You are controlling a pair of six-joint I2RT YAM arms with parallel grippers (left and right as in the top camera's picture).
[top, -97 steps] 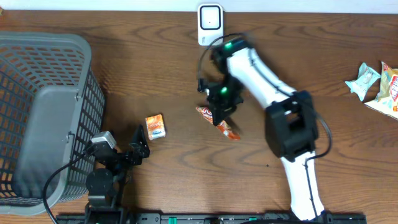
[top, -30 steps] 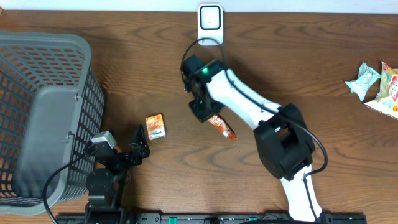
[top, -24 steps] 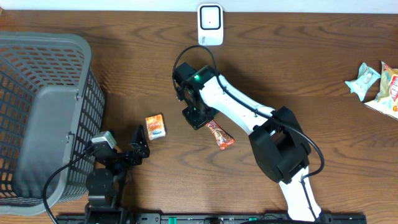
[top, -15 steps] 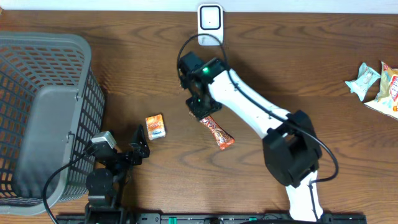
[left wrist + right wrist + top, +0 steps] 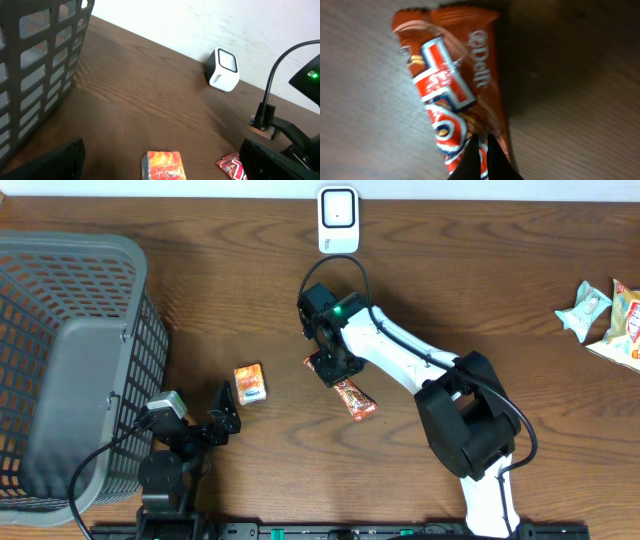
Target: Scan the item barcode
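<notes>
Bar (image 5: 352,398) swung again mid-frame, right fingers (image 5: 470,167) pinching it near its middle; left fingers (image 5: 45,162) spread, lower left. We're short of the scanner (image 5: 338,220) at top centre, no scan yet.

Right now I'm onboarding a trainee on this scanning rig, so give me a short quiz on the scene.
1. True or false: the right gripper is shut on the red snack bar.
2. Which lies between the basket and that bar? A teal packet, B orange box, C yellow bag.
3. Is the bar over the white scanner yet?
Key: 1 true; 2 B; 3 no, it is well short of it.
</notes>
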